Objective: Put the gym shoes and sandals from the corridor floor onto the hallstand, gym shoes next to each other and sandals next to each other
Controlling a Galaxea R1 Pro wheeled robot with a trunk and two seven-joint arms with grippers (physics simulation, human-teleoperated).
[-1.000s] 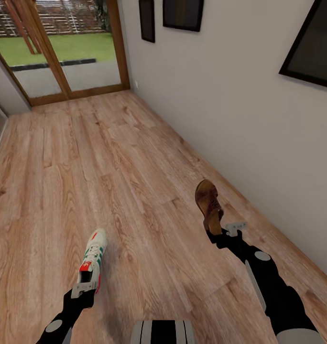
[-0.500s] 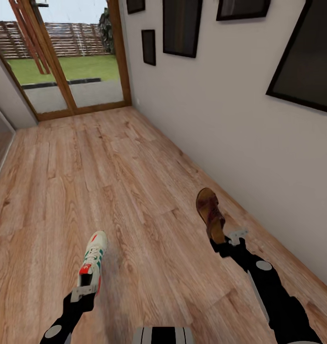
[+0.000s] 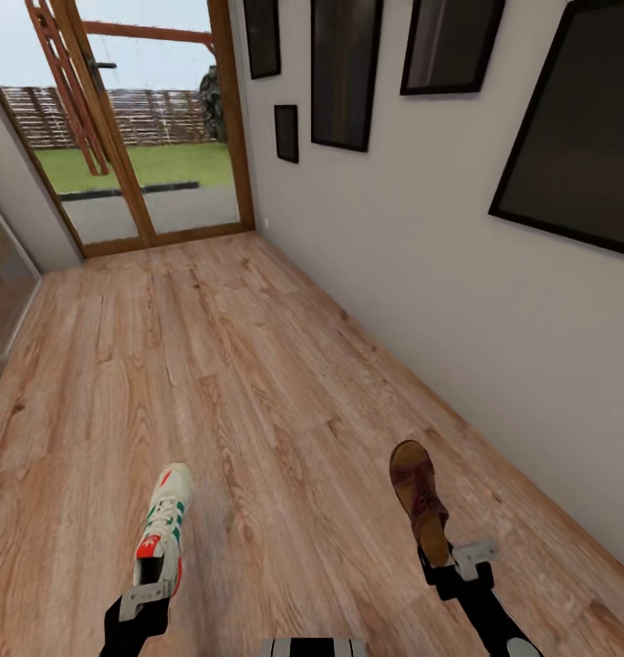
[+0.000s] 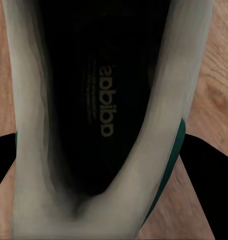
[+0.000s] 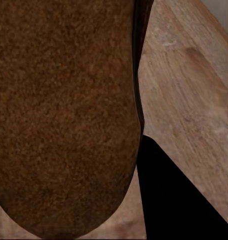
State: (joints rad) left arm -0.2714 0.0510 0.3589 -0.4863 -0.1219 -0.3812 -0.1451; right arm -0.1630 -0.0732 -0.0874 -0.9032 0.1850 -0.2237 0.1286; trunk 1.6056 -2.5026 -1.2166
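A white gym shoe [image 3: 162, 537] with green stripes and a red heel patch hangs over the corridor floor [image 3: 257, 383] at the lower left of the head view, toe pointing away. My left gripper [image 3: 146, 598] is shut on its heel. The left wrist view looks straight into the shoe's dark opening [image 4: 101, 100]. A brown sandal [image 3: 420, 500] is held above the floor at the lower right, with my right gripper [image 3: 458, 566] shut on its heel end. Its brown sole [image 5: 64, 115] is close up in the right wrist view. The hallstand is out of view.
A white wall [image 3: 421, 292] with several dark framed pictures [image 3: 572, 146] runs along the right. A wood-framed glass door [image 3: 139, 155] stands at the corridor's far end, with grass beyond it. A glass panel [image 3: 2, 283] sits at the left edge.
The head camera has tilted up, so the shoes, arms and floor sit lower in the picture and more wall pictures show. Both grippers still hold their shoes the same way.
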